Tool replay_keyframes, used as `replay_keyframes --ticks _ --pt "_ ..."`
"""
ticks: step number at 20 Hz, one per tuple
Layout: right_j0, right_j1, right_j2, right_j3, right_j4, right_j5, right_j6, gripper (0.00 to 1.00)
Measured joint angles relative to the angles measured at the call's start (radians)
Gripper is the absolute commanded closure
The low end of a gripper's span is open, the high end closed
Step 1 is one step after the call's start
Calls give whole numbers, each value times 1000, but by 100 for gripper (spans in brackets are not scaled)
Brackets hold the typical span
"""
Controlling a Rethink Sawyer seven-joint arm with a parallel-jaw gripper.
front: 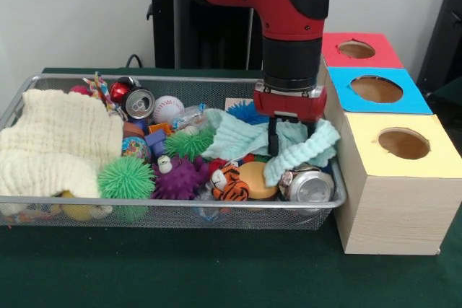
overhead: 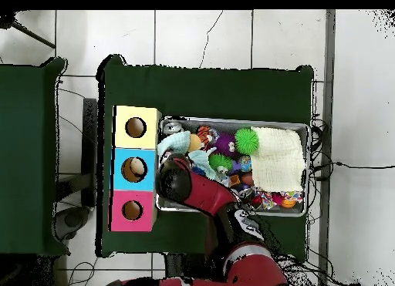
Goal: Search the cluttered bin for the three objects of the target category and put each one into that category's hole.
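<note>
My gripper (front: 291, 139) is low over the right part of the wire bin (front: 173, 205), pressed into a mint green cloth (front: 238, 138) that bunches up around it. One end of the cloth hangs over toward the bin's right side. A crushed silver can (front: 310, 185) lies just in front of the gripper, and another can (front: 138, 102) lies at the back left. Beside the bin stands a wooden box with a red hole (front: 357, 50), a blue hole (front: 375, 89) and a yellow hole (front: 404, 143). From overhead, the arm (overhead: 193, 189) covers the gripper.
A cream towel (front: 58, 142) fills the bin's left end. Packed between are a baseball (front: 168, 108), green spiky balls (front: 126, 177), a purple spiky ball (front: 179, 178), a tiger toy (front: 229, 182) and an orange disc (front: 256, 178). The box wall rises close to the gripper.
</note>
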State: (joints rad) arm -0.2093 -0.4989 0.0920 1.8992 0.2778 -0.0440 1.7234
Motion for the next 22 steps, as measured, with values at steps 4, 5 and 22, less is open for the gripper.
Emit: replay_keyframes --ticks 4,5,22 --pt "6 -3 -3 4 15 0 7 0" --pt "6 -5 -4 7 19 -2 13 0" --pt "4 -28 -61 22 -34 64 16 0"
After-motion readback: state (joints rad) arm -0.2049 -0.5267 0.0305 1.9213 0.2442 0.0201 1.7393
